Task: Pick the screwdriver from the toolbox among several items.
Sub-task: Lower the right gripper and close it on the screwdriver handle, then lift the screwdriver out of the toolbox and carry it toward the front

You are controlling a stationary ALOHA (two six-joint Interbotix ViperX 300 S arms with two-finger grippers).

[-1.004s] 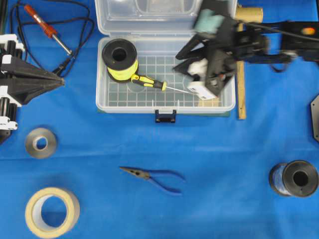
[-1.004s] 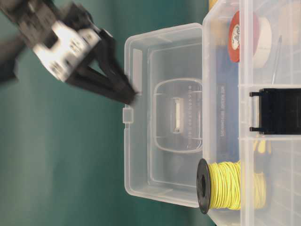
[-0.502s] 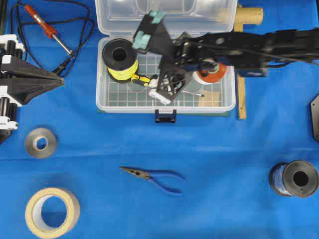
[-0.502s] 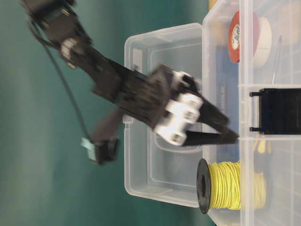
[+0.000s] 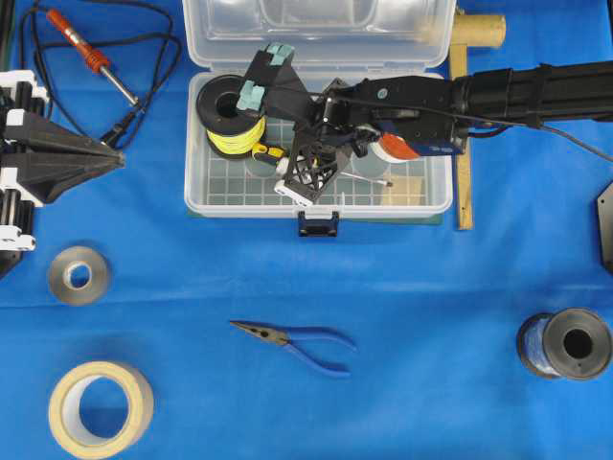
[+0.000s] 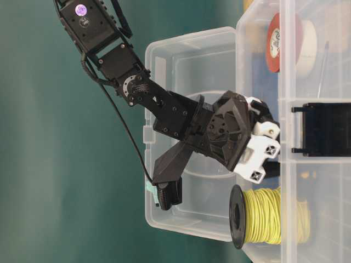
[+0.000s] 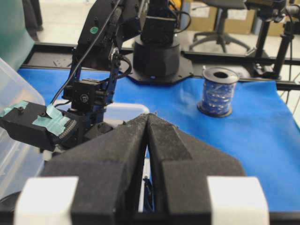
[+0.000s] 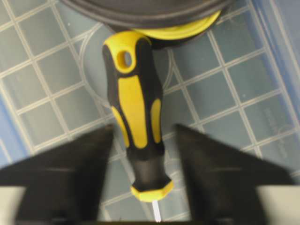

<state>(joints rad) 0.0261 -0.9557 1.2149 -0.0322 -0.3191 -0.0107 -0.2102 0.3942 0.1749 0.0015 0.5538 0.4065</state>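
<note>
The screwdriver, with a yellow-and-black handle, lies on the grid floor of the clear toolbox, next to the black spool of yellow wire. My right gripper reaches into the box from the right. In the right wrist view it is open, one finger on each side of the screwdriver's handle, not touching it. The orange-and-white tape roll is partly hidden by the arm. A tan block lies beside it. My left gripper is shut and empty at the left edge.
A soldering iron with a black cord lies back left. Blue-handled pliers, a grey roll, a masking tape roll and a blue wire spool lie in front. A wooden square lies right of the box.
My right gripper has swung left across the box and come down over the screwdriver, so its open fingers now stand either side of the handle. The left arm has not moved.
</note>
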